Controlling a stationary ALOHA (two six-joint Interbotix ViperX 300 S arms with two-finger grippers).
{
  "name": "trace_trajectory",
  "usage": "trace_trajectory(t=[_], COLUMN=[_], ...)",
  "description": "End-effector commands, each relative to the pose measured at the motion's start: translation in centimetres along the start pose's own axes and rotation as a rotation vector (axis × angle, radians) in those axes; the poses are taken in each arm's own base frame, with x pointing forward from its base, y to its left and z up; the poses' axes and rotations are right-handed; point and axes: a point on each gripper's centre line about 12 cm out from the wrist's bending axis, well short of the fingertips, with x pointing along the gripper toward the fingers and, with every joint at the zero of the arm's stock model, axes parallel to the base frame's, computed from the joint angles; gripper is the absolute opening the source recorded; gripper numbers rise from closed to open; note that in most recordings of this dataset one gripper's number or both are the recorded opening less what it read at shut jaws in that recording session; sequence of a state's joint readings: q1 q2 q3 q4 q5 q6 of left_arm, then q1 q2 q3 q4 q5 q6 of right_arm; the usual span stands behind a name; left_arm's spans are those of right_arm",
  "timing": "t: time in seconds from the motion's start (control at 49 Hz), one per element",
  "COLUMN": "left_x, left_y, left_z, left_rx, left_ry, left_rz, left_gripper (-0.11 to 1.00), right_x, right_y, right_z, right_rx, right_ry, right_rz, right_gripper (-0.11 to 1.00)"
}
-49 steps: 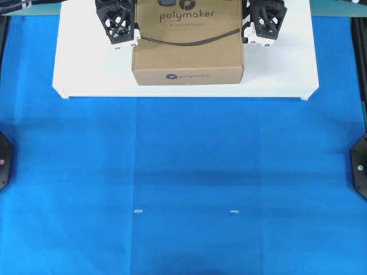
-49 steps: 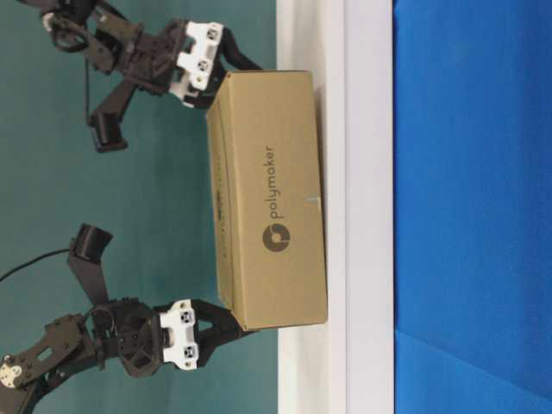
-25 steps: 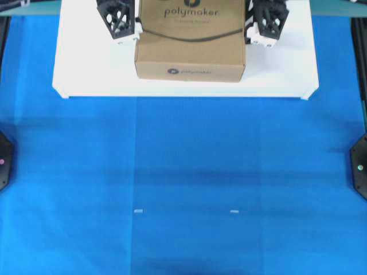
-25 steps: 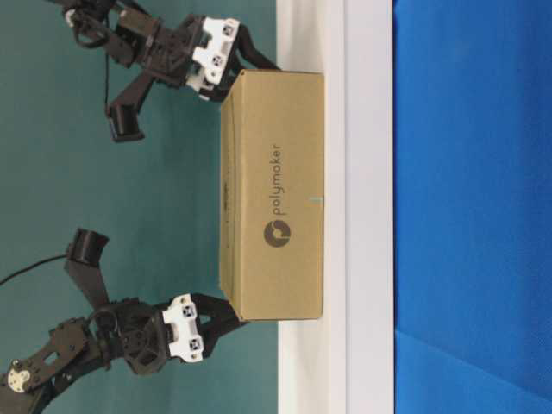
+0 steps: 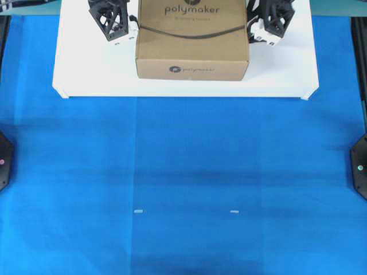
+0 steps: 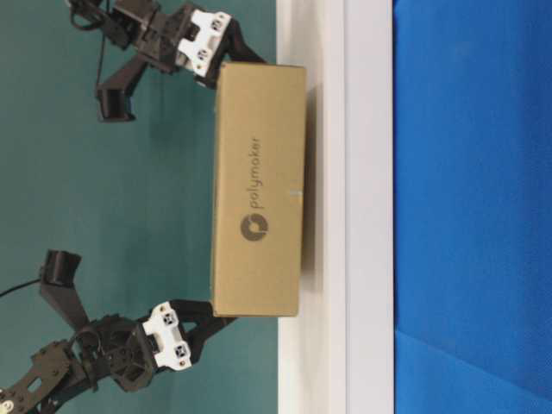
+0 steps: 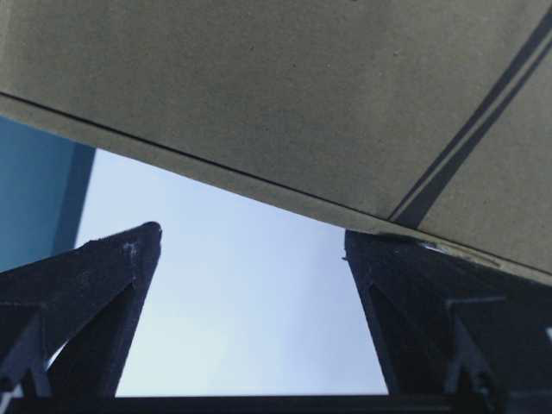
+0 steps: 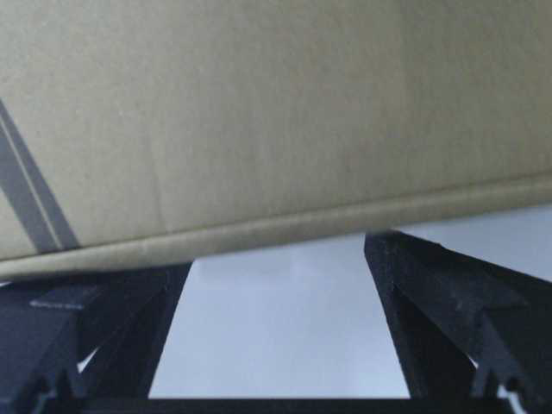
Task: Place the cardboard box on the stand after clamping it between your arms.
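The brown cardboard box with the "polymaker" logo is over the white stand, near its back middle. A thin shadow lies under the box in the table-level view; the box hovers. My left gripper is open, and its fingertips press on the box's left side. My right gripper is open and presses on the right side. The box is clamped between them. The wrist views show the left gripper's and the right gripper's jaws spread, the box's side above and the stand's white top between them.
A blue cloth covers the table in front of the stand. Two small white marks lie on it. Black arm bases sit at the left edge and right edge. A teal wall lies behind.
The box has moved up, and the right gripper has moved to the right. In the table-level view the box's lower edge now sits farther from the stand's front rim.
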State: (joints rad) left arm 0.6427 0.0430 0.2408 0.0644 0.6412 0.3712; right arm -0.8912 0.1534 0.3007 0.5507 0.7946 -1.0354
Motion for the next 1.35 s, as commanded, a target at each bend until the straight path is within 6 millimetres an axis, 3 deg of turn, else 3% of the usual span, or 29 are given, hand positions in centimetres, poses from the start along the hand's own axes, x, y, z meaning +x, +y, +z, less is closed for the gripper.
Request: trace_trajectory(t=[0.0,0.163,0.387,0.591,0.856,1.183,1.325], left_x=[-1.6,-1.8,-2.7,-5.3,-10.8,-15.5,-17.3], left_y=[-0.1,0.2,1.8,1.6,-1.7,-6.6,-8.6], left_z=[0.8,-0.8,-2.6,-3.1,-4.4,-5.5,-6.7], left_rx=[-0.008,-0.019,-0.058,-0.078,-0.049,-0.109,-0.134], left_ry=[-0.053,-0.028,-0.019,-0.061,-0.246,-0.558,-0.627], left_rz=[0.010,0.014,0.046,0.066,0.090,0.040,-0.018], left_gripper=[0.84,0.84,0.84,0.84,0.84,0.84,0.84], right_x=[-2.5,-3.4,-4.0,-7.2,-11.5,-14.1,-16.2], right_y=[0.2,0.9,1.2,2.7,6.6,13.7,17.1], right_z=[1.2,0.7,-1.5,-1.6,-1.4,-2.5,-3.0], right_rx=[-0.017,-0.028,0.017,0.006,0.047,0.039,0.001], right_ry=[-0.064,-0.066,-0.045,-0.097,-0.228,-0.463,-0.621], right_rz=[-0.033,-0.027,-0.025,-0.068,-0.083,-0.111,-0.128], right_gripper=[0.98,0.98,0.98,0.97,0.97,0.97,0.97])
